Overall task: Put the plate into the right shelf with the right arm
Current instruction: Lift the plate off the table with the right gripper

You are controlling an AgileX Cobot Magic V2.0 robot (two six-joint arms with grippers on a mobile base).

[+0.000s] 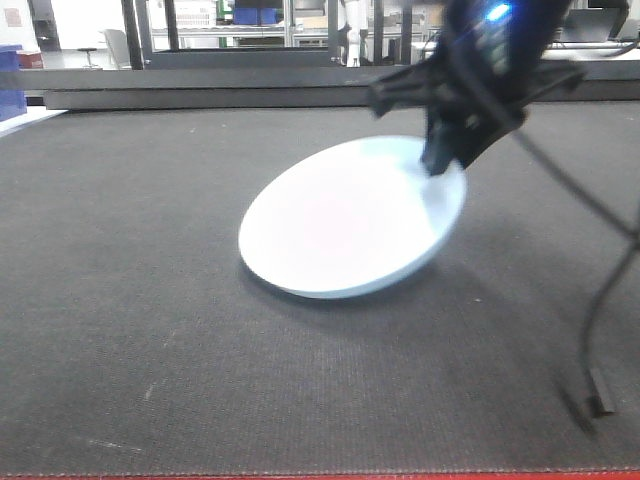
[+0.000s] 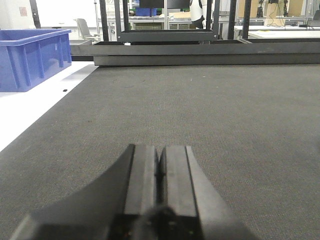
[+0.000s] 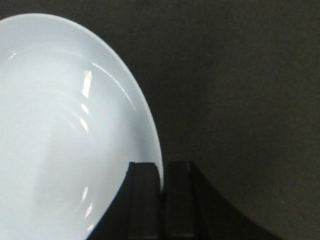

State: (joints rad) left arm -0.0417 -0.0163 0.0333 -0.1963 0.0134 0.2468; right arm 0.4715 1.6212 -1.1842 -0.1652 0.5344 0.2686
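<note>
Dark grey woven mat [image 1: 150,300] covers the whole work surface, with a thin red edge along its near side. Nothing lies on it apart from the things noted here.

A long black rail [image 2: 200,50] runs across the far edge of the mat. Behind it are black uprights and lit benches, too blurred to tell apart.

A white surface [image 2: 25,115] borders the mat on the left. A blue plastic bin [image 2: 32,57] stands on it, well away from everything else.

The white plate [image 1: 340,225] is near the middle of the mat, right of centre. It is tilted: the far right rim is raised and the near left edge sits low at the mat. A shadow lies under it; whether that edge touches cannot be told.

The right gripper [image 1: 440,160] comes down from the upper right and is clamped on the raised rim. In the right wrist view the rim passes between the two black fingers [image 3: 145,200], one over the plate's inner face and one outside it.

The left gripper [image 2: 160,165] hovers low over bare mat with its fingers pressed together and nothing between them. The ground ahead of it is open up to the rail.

A thin black cable [image 1: 600,290] hangs from the right arm and loops down to the mat, right of the plate and apart from it.
</note>
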